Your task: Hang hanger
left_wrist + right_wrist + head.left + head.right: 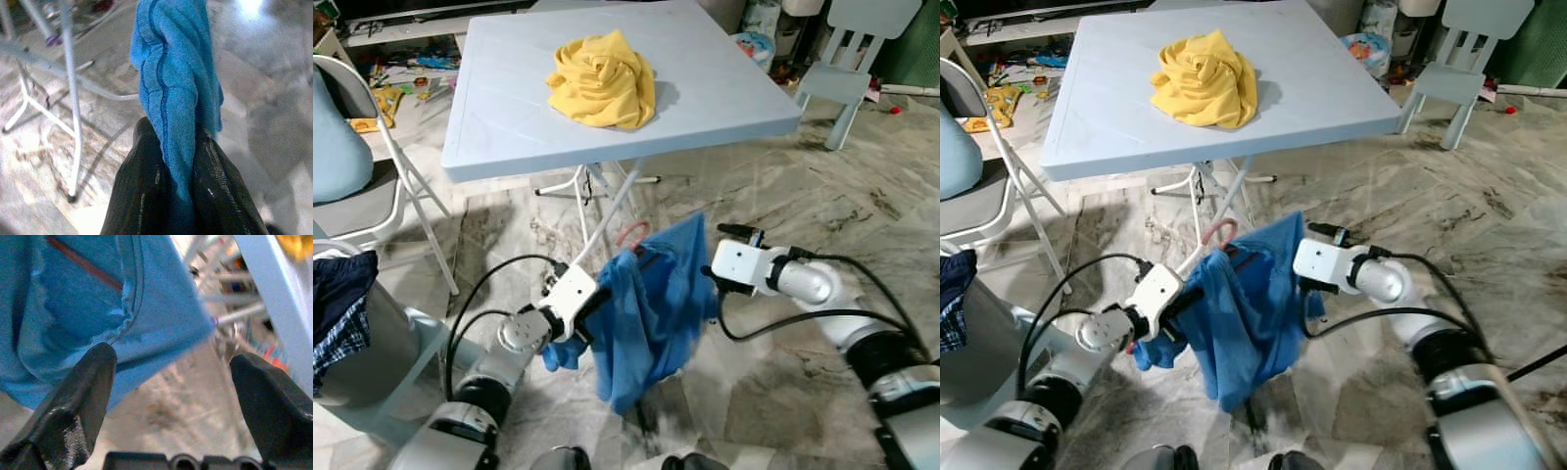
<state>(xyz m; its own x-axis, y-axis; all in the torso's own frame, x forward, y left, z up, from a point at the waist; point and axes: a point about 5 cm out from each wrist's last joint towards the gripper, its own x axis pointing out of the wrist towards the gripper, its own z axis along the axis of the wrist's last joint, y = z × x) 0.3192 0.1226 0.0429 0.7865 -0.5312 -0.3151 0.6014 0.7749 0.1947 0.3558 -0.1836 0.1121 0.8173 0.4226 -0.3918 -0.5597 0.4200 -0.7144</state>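
Marble floor below pale blue surface (pixel 509 117): left gripper (pixel 171 161) jaws clamped on blue knit shirt (pixel 651 304) with pink hanger (pixel 632 233), right gripper (pixel 171 382) jaws apart at 3 o'clock; carrying step, next needs a rail.

floor R of right pincer (pixel 709 277): open | ahead: table legs (pixel 607 211) block | L: chair (pixel 372 186)

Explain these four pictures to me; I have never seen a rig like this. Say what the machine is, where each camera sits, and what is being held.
This is a humanoid robot with two silver arms. The two wide pictures come from its head, looking down; the two close ones from cameras on its wrists. The left gripper has its jaws shut on a blue shirt, which hangs on a pink hanger. The right gripper is open beside the shirt's edge. On the pale blue table lies a crumpled yellow cloth.
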